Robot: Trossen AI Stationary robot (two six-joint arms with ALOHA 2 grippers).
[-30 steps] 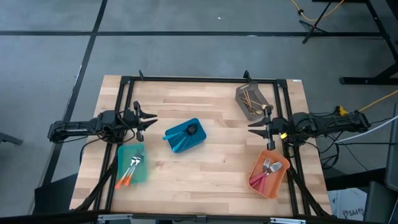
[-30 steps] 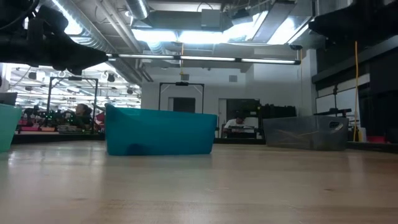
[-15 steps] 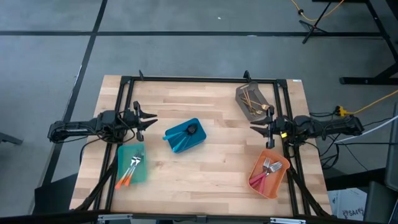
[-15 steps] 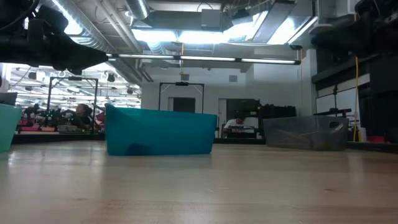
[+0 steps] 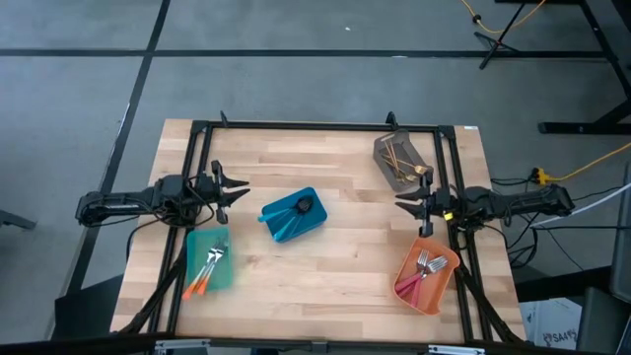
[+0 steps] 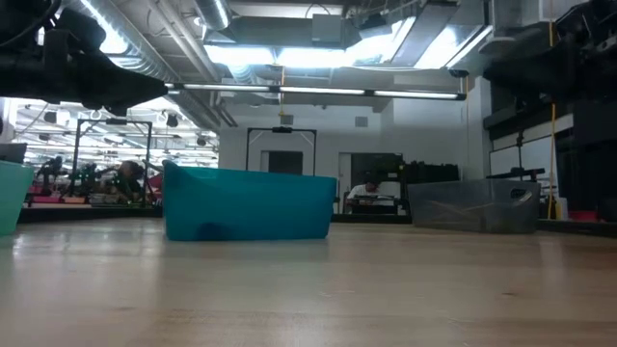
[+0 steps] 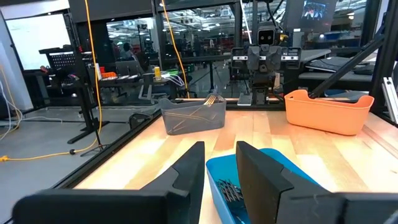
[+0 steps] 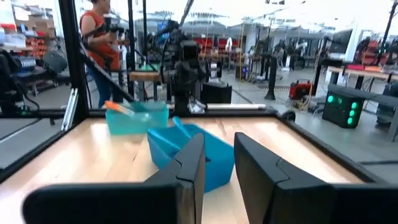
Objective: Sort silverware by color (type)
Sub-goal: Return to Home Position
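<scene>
The silverware lies sorted in four bins. Orange-handled forks (image 5: 205, 271) lie in the teal bin (image 5: 223, 278). Pink-handled forks (image 5: 422, 268) lie in the orange bin (image 5: 441, 291). Gold pieces (image 5: 396, 158) lie in the grey bin (image 5: 412, 144). The blue bin (image 5: 281, 222) at mid-table holds blue-handled pieces (image 7: 230, 190). My left gripper (image 5: 238, 189) hovers open over the table's left side, pointing toward the blue bin. My right gripper (image 5: 402, 203) hovers open at the right side, between the grey and orange bins. Neither holds anything.
A black frame (image 5: 296, 126) runs along the far edge and down both sides of the wooden table. Bare wood (image 5: 325, 276) lies between the teal and orange bins along the near edge. In the right wrist view a person (image 8: 99, 31) stands in the room beyond the table.
My right arm has drawn in toward the table, its rear part now reaching less far past the right edge. Its gripper hangs at nearly the same spot. The bins and the silverware have not moved.
</scene>
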